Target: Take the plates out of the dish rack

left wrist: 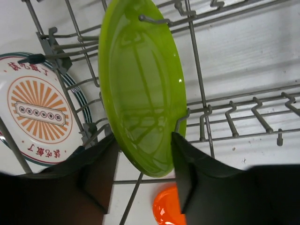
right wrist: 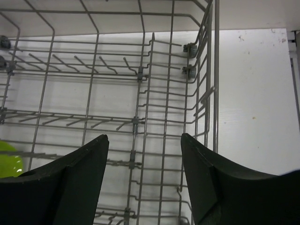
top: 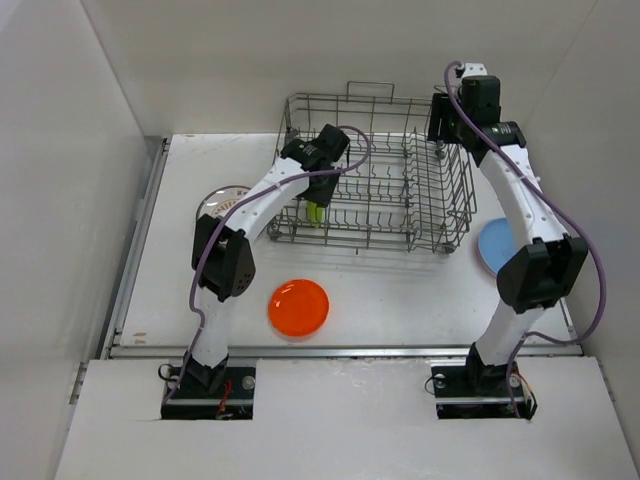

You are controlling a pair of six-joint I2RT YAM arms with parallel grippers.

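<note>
The lime green plate (left wrist: pixel 140 84) stands on edge between the tines at the front left of the grey wire dish rack (top: pixel 400 200). My left gripper (left wrist: pixel 143 145) reaches into the rack from above. Its fingers (left wrist: pixel 185 173) close on both sides of the plate's upper rim. In the top view the left gripper (top: pixel 316 195) sits over the plate (top: pixel 315 213). My right gripper (right wrist: pixel 144 140) is open and empty above the rack's right back corner (top: pixel 440 120). The rest of the rack (right wrist: pixel 140 93) holds no plates. The lime plate's edge (right wrist: pixel 9 159) shows at the left of the right wrist view.
The orange plate (top: pixel 298 307) lies on the table in front of the rack and shows below the left fingers (left wrist: pixel 164 206). A white sunburst plate (left wrist: pixel 40 112) lies left of the rack (top: pixel 222 198). A light blue plate (top: pixel 493 245) lies to the rack's right.
</note>
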